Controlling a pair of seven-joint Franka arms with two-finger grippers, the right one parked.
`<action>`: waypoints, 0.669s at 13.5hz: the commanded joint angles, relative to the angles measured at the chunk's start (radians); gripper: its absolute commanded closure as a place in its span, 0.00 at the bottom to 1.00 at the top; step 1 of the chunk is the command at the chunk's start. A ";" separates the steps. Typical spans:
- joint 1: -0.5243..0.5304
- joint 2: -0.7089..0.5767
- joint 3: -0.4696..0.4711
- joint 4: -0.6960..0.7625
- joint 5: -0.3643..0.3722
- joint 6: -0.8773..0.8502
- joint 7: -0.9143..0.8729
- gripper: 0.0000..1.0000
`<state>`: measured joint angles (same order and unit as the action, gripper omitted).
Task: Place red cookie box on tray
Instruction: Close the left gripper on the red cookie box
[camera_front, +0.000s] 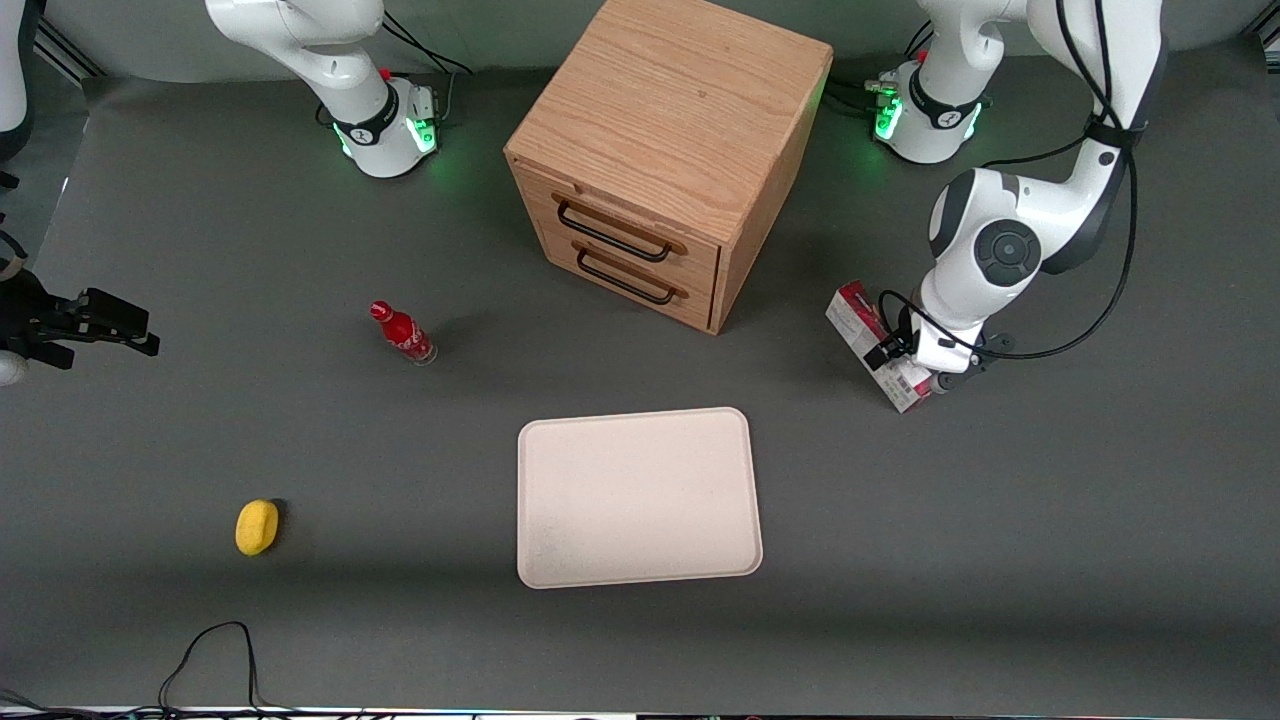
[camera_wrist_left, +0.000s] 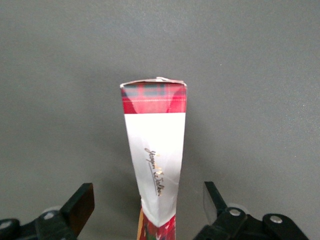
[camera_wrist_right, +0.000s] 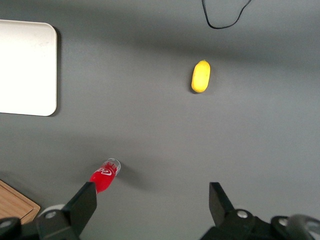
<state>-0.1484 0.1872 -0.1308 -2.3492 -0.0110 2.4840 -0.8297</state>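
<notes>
The red cookie box lies on the grey table toward the working arm's end, beside the cabinet. My left gripper is down over the box's nearer half. In the left wrist view the box runs lengthwise between the two black fingers, with a gap of table on each side, so the gripper is open and straddles it without touching. The cream tray sits bare, nearer the front camera than the cabinet and apart from the box; its corner also shows in the right wrist view.
A wooden two-drawer cabinet stands mid-table. A small red bottle stands toward the parked arm's end, and a yellow lemon-like object lies nearer the camera. A black cable loops at the table's near edge.
</notes>
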 joint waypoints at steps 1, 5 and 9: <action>-0.023 0.015 0.007 -0.007 0.013 0.033 -0.035 0.14; -0.026 0.015 0.007 -0.007 0.013 0.042 -0.035 1.00; -0.026 0.012 0.007 -0.007 0.013 0.036 -0.037 1.00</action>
<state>-0.1607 0.2098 -0.1308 -2.3489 -0.0110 2.5130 -0.8382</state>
